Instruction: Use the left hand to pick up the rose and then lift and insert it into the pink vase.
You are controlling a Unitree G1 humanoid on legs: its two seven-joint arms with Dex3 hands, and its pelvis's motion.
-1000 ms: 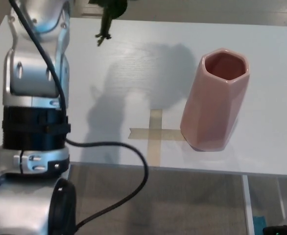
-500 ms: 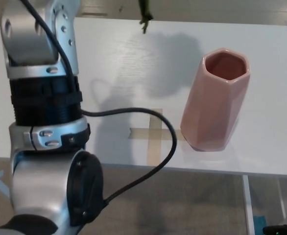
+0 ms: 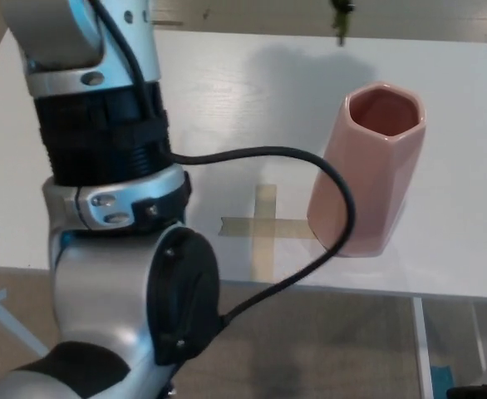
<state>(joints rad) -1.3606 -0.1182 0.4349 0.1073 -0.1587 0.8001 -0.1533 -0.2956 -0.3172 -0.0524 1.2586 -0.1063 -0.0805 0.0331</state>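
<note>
Head view: left arm (image 3: pixel 110 166) raised upright; rose stem (image 3: pixel 341 18) above pink vase (image 3: pixel 366 170)

No legible text, labels or nos. anywhere

One pink vase (image 3: pixel 368 170); one rose stem tip (image 3: pixel 341 18); one tape cross (image 3: pixel 263 226); one white table (image 3: pixel 227 100); one robot arm (image 3: pixel 110 208); one black cable (image 3: pixel 310 216)

Glossy pink vase (image 3: pixel 366 174) on smooth matt white table (image 3: pixel 459 224).
</note>
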